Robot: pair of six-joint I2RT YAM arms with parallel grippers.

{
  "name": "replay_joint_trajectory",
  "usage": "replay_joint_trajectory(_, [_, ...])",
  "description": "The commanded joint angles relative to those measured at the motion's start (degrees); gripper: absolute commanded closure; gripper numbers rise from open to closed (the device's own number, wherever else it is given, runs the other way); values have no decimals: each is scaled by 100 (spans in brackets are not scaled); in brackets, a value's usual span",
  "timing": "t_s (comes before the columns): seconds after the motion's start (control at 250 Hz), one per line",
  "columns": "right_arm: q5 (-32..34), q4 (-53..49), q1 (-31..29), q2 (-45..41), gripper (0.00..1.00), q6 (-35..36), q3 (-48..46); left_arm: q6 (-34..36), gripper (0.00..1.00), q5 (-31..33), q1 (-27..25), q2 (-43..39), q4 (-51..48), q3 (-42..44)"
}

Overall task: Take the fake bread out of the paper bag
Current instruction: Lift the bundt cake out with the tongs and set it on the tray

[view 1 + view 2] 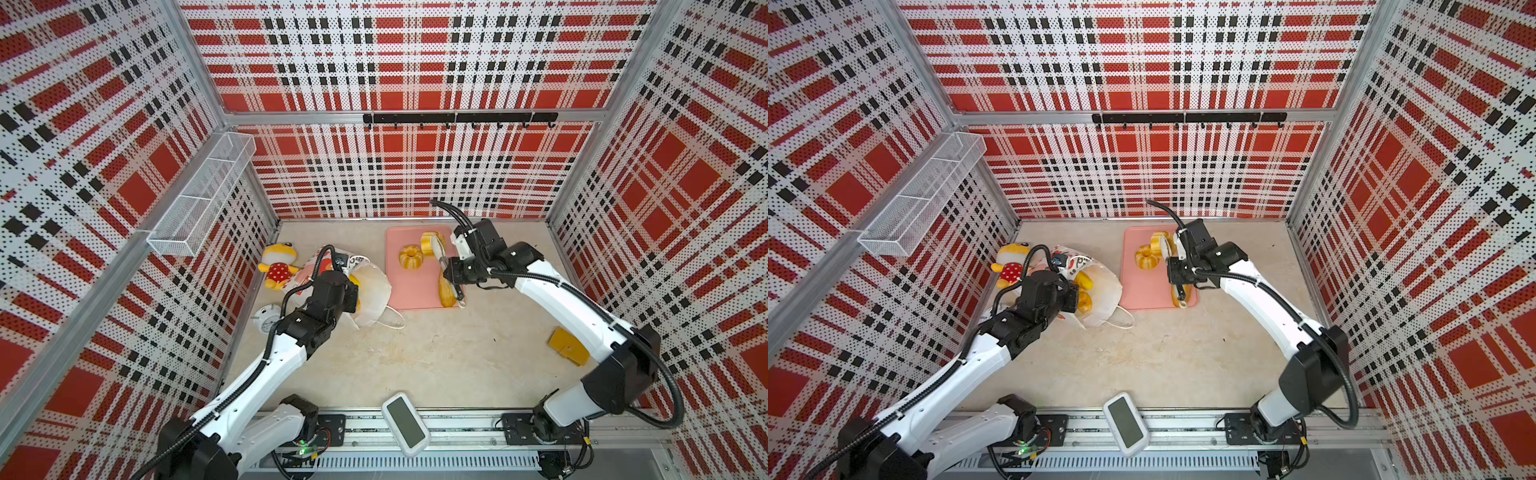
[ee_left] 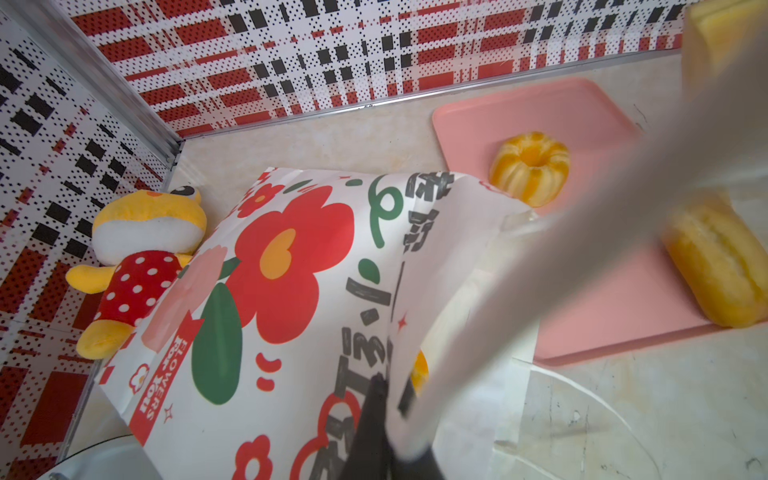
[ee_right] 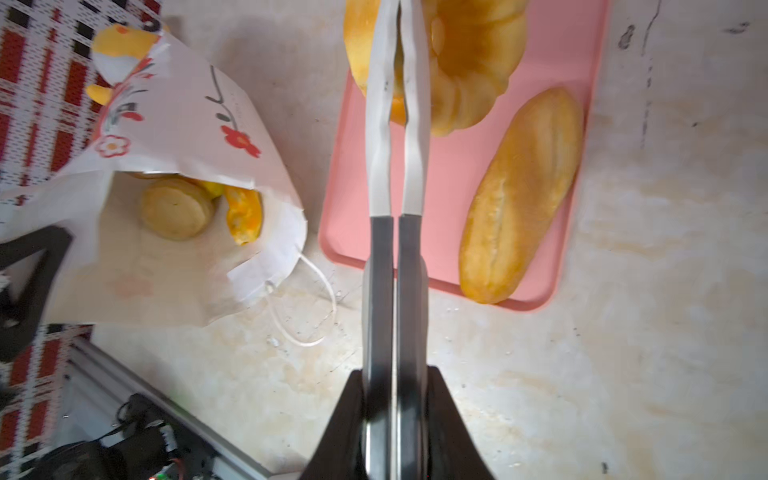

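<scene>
The white paper bag (image 2: 291, 270) bears red flowers, green leaves and black lettering. The glossy toy loaf (image 3: 519, 195) is golden-yellow, the toy ring cake (image 2: 511, 176) striped yellow-orange, the plastic tray (image 3: 453, 166) plain pink. The yellow plush toy (image 2: 145, 257) has a red, white-dotted dress.

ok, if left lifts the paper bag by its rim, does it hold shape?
Probably not. The paper bag lies on its side, creased and sagging, so it likely folds when lifted. The left gripper is shut on thin rim paper only, which could tear. The round bun and roll at its open mouth look loose and may slide out.
</scene>
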State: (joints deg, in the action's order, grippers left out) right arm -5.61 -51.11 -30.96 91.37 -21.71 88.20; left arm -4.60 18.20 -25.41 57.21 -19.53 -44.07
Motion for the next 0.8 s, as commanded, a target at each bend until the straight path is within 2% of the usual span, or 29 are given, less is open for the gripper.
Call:
replay_joint_trajectory(0.0, [330,-139,189,422,100,686,500,212,100,-307,41,-226,-82,9])
replay_joint_trajectory(0.144, [416,102,477,1053,100,1011,776,585,100,-774,6,-381,-132,-9])
replay_joint_trajectory(0.356, [539,-84,726,2053,100,1275,1528,1119,100,-849,-74,-432,-400,-40])
replay_joint_trajectory(0.572, [699,-518,815,2945,100,1477,2387,1177,100,-871,-93,-369,-404,20])
replay_joint_trajectory(0.748, [542,-464,815,3126,100,1477,2565,1131,100,-917,-113,-252,-318,114])
replay_joint_trajectory(0.796, [485,-432,819,3098,90,1453,2555,1093,100,-941,-122,-224,-299,127])
